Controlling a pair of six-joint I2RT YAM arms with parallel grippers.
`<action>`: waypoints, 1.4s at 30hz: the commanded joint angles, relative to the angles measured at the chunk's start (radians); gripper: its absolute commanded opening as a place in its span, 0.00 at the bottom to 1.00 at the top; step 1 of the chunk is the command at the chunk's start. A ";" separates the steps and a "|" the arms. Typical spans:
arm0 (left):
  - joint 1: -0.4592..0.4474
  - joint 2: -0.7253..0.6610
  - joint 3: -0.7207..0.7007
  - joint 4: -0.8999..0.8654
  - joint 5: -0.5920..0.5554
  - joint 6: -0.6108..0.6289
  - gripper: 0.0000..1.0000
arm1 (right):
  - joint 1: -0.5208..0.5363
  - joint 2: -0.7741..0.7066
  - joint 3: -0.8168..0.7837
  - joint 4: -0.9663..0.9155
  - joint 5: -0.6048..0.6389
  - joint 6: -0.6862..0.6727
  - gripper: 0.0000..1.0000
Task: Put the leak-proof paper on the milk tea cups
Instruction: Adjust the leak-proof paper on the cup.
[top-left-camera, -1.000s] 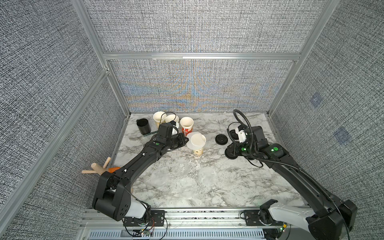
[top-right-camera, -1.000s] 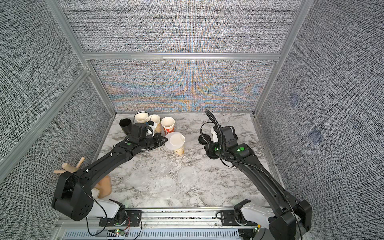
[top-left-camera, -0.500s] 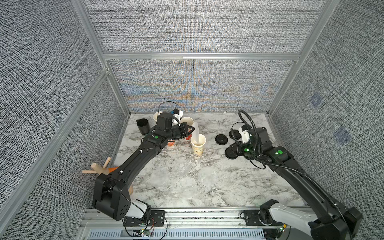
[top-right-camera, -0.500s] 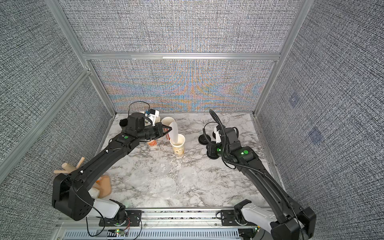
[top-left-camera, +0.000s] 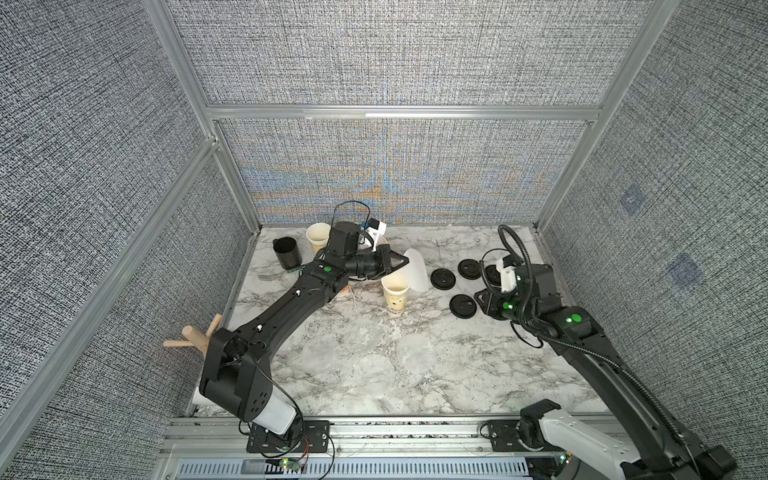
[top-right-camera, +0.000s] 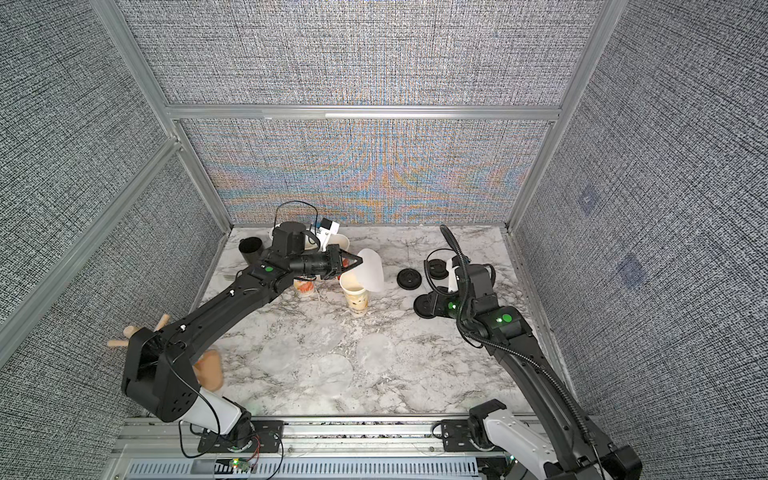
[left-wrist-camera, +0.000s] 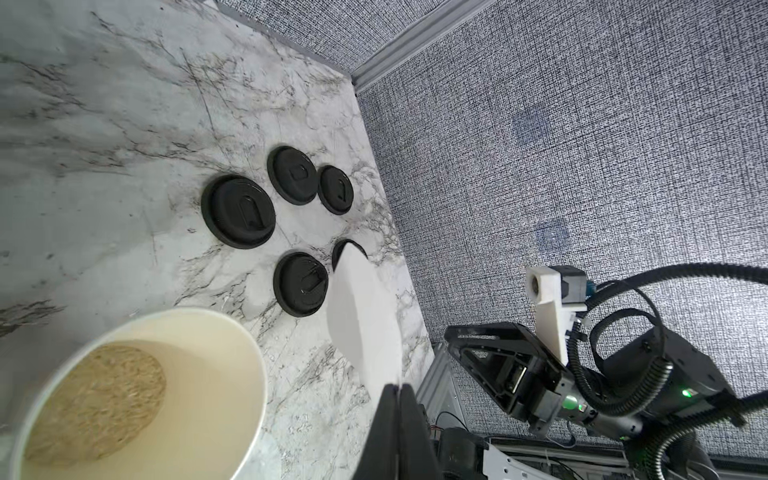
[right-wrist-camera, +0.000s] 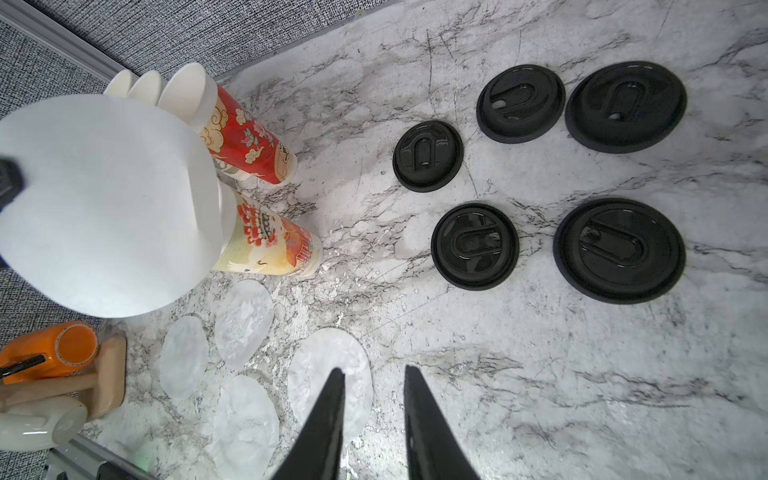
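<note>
Five black round plastic lids (right-wrist-camera: 473, 245) by the right edge, four translucent round paper sheets (right-wrist-camera: 245, 322) flat on open marble (top-left-camera: 478, 374). Left gripper (top-left-camera: 406, 261) pinches a fifth sheet (top-left-camera: 417, 272) beside a printed white paper cup (top-left-camera: 395, 293); right gripper (right-wrist-camera: 374, 369) gapes empty.

The white grey-veined marble tabletop (top-left-camera: 478, 390) looked smooth, the black round plastic lids (right-wrist-camera: 619, 249) on the right shone glossy, the thin whitish round paper sheet (right-wrist-camera: 108, 199) and the tall printed paper cup (right-wrist-camera: 270, 245) looked matt, and the grey woven cloth walls (top-left-camera: 374, 54) looked rough.
</note>
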 joint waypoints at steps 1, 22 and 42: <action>0.001 0.006 0.008 -0.110 -0.096 0.104 0.00 | -0.004 0.005 0.002 0.033 -0.010 -0.001 0.28; 0.007 0.020 0.017 -0.332 -0.348 0.257 0.00 | -0.008 0.035 0.000 0.036 -0.029 -0.008 0.28; 0.007 0.036 0.043 -0.344 -0.365 0.276 0.09 | -0.009 0.039 0.002 0.031 -0.032 -0.012 0.28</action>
